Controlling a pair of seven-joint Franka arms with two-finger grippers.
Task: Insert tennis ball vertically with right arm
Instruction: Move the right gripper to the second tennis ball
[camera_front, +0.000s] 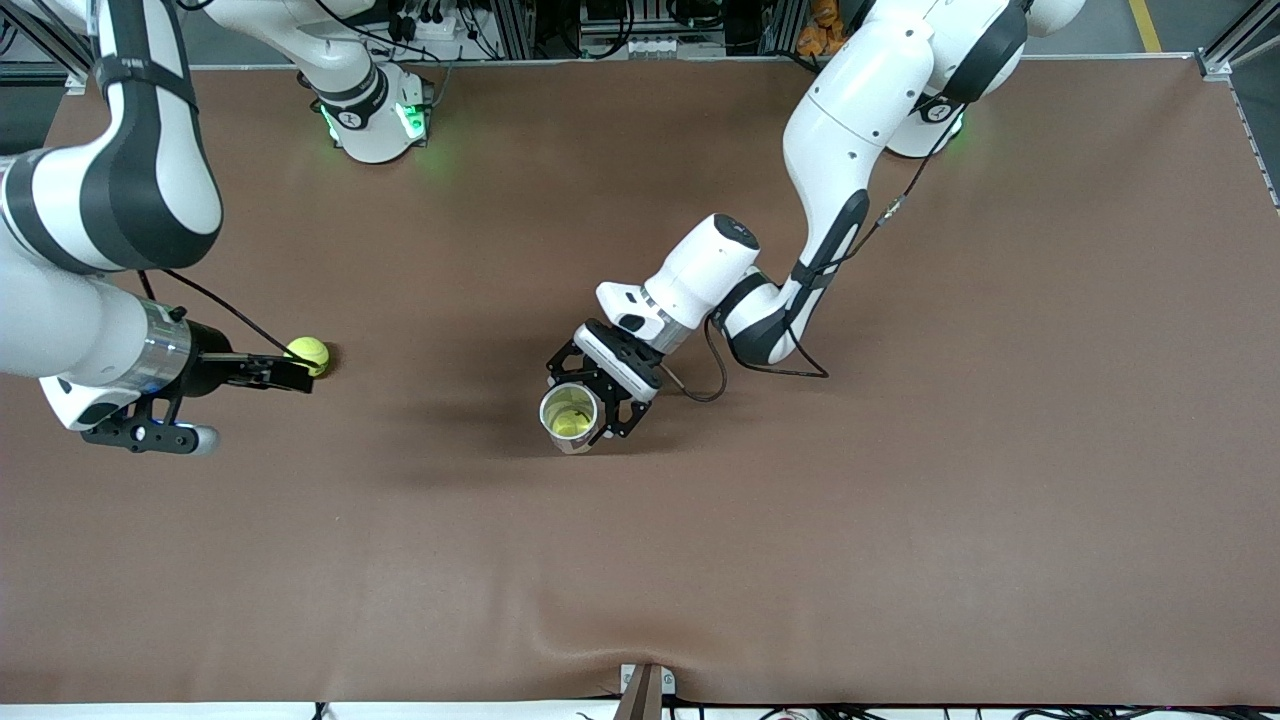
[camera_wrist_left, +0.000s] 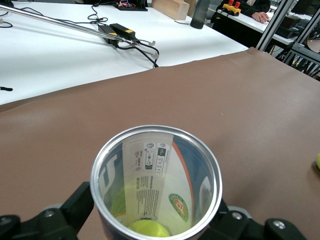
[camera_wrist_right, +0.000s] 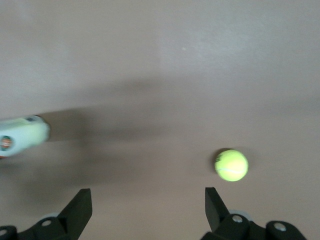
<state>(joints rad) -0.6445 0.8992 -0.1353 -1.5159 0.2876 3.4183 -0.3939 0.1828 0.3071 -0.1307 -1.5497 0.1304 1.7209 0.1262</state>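
Note:
A yellow-green tennis ball (camera_front: 308, 354) lies on the brown mat toward the right arm's end of the table. My right gripper (camera_front: 292, 375) hovers well above the mat, open and empty. In the right wrist view the ball (camera_wrist_right: 231, 165) appears just outside one fingertip (camera_wrist_right: 214, 202) of the open right gripper (camera_wrist_right: 147, 207). My left gripper (camera_front: 592, 405) is shut on a clear tennis ball can (camera_front: 570, 415), held upright near the table's middle with its open mouth up. In the left wrist view, the can (camera_wrist_left: 156, 180) holds a ball (camera_wrist_left: 148, 228) at its bottom, with the left gripper (camera_wrist_left: 155, 220) around it.
The brown mat (camera_front: 900, 500) covers the table. A black cable (camera_front: 722, 378) loops in the air by the left arm's wrist. A clamp (camera_front: 645, 690) sits at the edge nearest the camera. A white table with cables (camera_wrist_left: 60, 55) stands past the mat's edge.

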